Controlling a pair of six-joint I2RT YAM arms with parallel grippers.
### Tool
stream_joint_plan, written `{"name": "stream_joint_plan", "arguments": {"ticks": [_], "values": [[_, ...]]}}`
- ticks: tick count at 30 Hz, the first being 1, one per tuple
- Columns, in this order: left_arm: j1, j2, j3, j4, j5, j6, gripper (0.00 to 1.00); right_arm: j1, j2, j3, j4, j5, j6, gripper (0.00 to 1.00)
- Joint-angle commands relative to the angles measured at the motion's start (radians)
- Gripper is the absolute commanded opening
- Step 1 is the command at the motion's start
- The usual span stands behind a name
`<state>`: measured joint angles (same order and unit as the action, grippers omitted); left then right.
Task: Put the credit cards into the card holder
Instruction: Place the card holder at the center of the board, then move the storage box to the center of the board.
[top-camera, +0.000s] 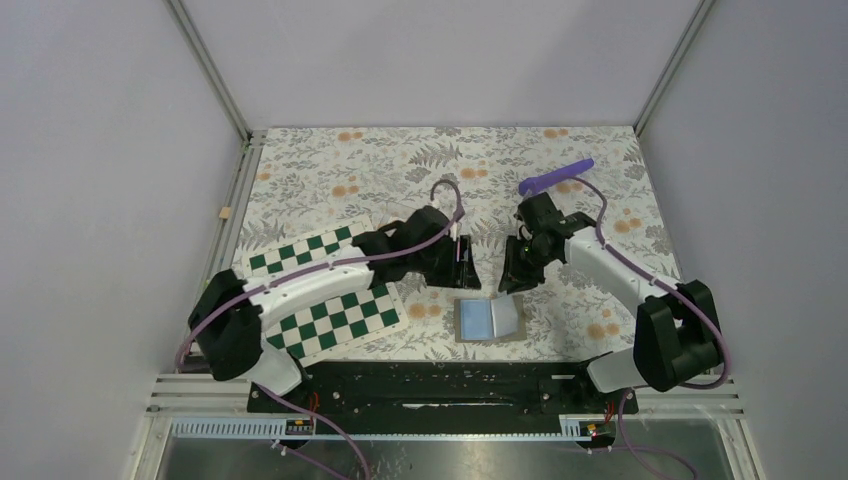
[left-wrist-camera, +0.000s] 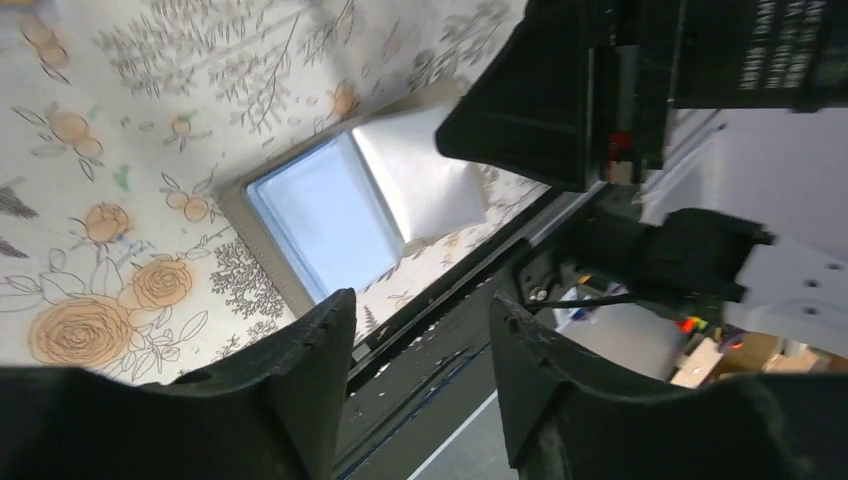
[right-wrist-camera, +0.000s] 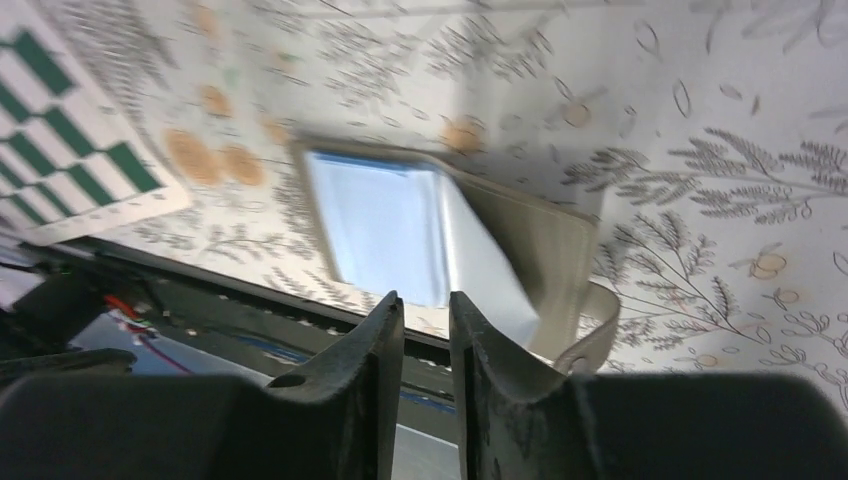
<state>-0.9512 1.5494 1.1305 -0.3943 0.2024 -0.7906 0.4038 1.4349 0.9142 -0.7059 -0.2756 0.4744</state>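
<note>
Now | one card holder (top-camera: 489, 320) | seemingly one chessboard (top-camera: 345, 320) | one purple rod (top-camera: 556, 177)

Left arm (top-camera: 300, 290) and right arm (top-camera: 625, 272) had white links, black joints and bases. Purple cables (top-camera: 447, 190) ran along each. Fingers (left-wrist-camera: 310, 380) were matte black.

far side of card holder (top-camera: 489, 320): left gripper (top-camera: 463, 262), right gripper (top-camera: 514, 283) crowd it | left: chessboard (top-camera: 345, 318) | near, right: seemingly free
</note>
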Motion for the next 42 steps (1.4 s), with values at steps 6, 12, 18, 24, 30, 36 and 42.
{"name": "stream_joint_plan", "arguments": {"ticks": [6, 12, 18, 24, 30, 36, 42], "values": [[0.146, -0.244, -0.073, 0.092, 0.05, 0.026, 0.62, -0.002, 0.089, 0.271, -0.048, -0.08, 0.031, 0.34], [0.236, -0.391, -0.131, 0.035, 0.044, 0.045, 0.7, 0.011, 0.317, 0.515, -0.058, -0.123, 0.052, 0.47], [0.281, -0.453, -0.179, -0.013, 0.069, 0.063, 0.71, 0.046, 0.532, 0.748, -0.112, -0.11, 0.076, 0.59], [0.282, -0.465, -0.232, -0.001, 0.097, 0.044, 0.71, 0.066, 0.682, 0.868, -0.142, -0.091, 0.101, 0.65], [0.282, -0.471, -0.274, 0.005, 0.121, 0.039, 0.71, 0.071, 0.743, 0.912, -0.185, -0.046, 0.089, 0.44], [0.283, -0.459, -0.262, -0.041, 0.109, 0.071, 0.71, 0.087, 0.748, 0.903, -0.218, -0.035, 0.041, 0.2], [0.282, -0.431, -0.249, -0.049, 0.115, 0.078, 0.71, 0.087, 0.683, 0.847, -0.245, 0.028, -0.009, 0.08]]}}
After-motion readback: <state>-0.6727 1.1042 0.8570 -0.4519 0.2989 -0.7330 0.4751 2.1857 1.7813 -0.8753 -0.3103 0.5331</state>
